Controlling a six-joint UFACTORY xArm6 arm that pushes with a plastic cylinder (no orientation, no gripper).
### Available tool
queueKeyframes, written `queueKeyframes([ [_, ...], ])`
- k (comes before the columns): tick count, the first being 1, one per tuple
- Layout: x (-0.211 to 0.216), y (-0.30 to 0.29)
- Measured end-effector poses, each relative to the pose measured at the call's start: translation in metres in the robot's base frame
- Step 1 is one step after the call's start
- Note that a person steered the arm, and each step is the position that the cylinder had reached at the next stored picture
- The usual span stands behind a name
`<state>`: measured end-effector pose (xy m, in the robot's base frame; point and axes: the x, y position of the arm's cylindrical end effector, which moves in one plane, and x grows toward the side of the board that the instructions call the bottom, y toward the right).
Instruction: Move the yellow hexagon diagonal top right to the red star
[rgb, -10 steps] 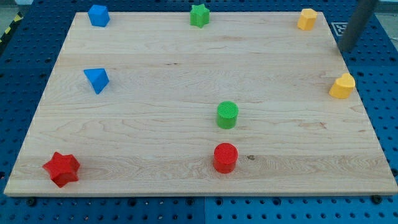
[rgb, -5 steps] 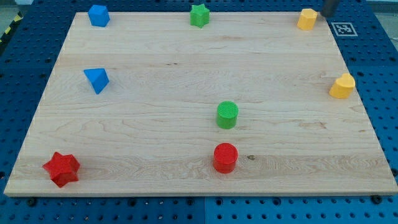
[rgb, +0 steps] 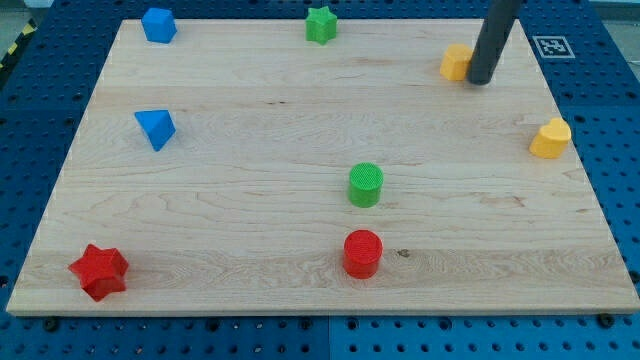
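Note:
The yellow hexagon (rgb: 456, 61) lies near the board's top right, partly hidden by my rod. My tip (rgb: 480, 80) touches the hexagon's right side. The red star (rgb: 99, 271) sits at the board's bottom left corner, far from the hexagon and the tip.
A yellow heart-like block (rgb: 550, 138) is at the right edge. A green cylinder (rgb: 366, 184) and a red cylinder (rgb: 362, 253) stand in the lower middle. A green star (rgb: 320, 24) and a blue block (rgb: 158, 24) are at the top, a blue triangle (rgb: 155, 128) at the left.
My rod came in from the top right corner down onto the board. The yellow hexagon has slid left and slightly down from the top right corner.

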<state>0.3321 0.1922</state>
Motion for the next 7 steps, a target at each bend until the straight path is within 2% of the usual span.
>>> queueKeyframes([
  [1,0.005,0.001],
  [2,0.037,0.015],
  [3,0.025,0.045],
  [4,-0.022,0.040],
  [5,-0.043,0.039],
  [7,-0.051,0.022],
])
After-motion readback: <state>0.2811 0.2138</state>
